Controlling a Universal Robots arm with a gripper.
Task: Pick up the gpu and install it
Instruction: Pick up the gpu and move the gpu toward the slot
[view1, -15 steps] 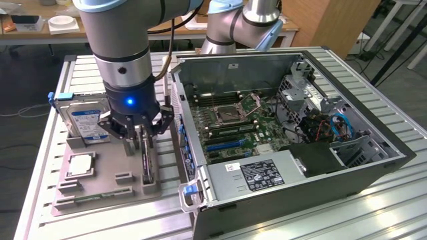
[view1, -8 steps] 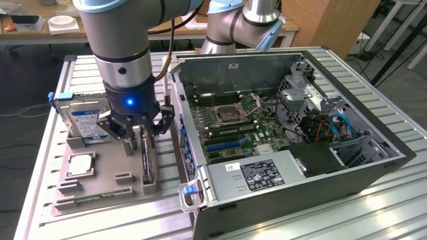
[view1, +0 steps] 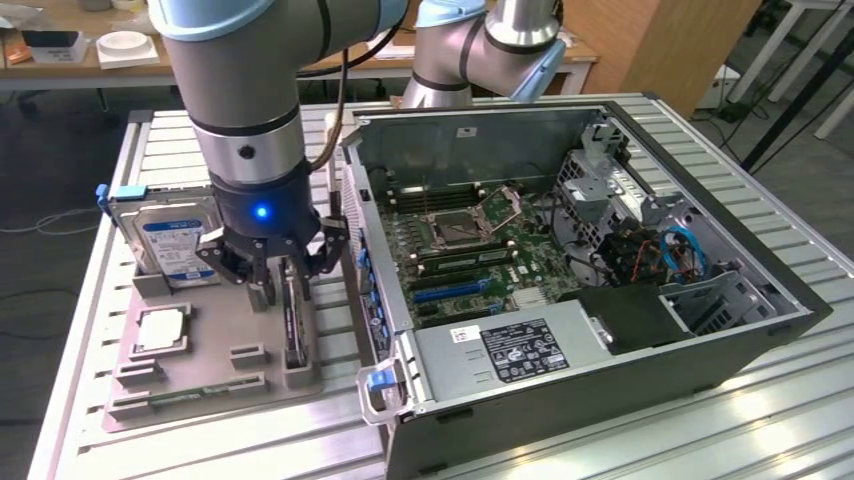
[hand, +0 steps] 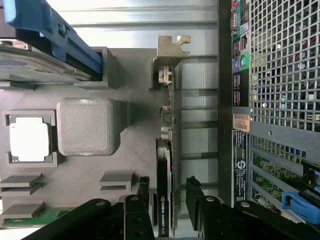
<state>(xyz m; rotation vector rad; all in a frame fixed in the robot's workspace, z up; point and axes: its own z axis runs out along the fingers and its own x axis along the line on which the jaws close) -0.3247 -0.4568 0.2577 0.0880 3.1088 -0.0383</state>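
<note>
The gpu (hand: 166, 165) stands on edge in a slot of the grey parts tray (hand: 135, 150). It is a thin dark card with a black face and a silvery bracket (hand: 170, 52) at its far end. In the exterior view the gpu (view1: 294, 335) sits on the tray to the left of the open computer case (view1: 574, 260). My gripper (view1: 283, 285) hangs directly over the card. In the wrist view the gripper (hand: 168, 197) is open, with one black finger (hand: 143, 192) on each side of the card and a small gap on both sides.
A silver hard drive (view1: 174, 245) with a blue label stands in the tray beyond the gripper. A square processor (hand: 29, 141) and a green memory stick (hand: 37, 216) also lie in the tray. The case wall (hand: 225, 100) runs close beside the gpu. The motherboard (view1: 461, 250) lies exposed inside the case.
</note>
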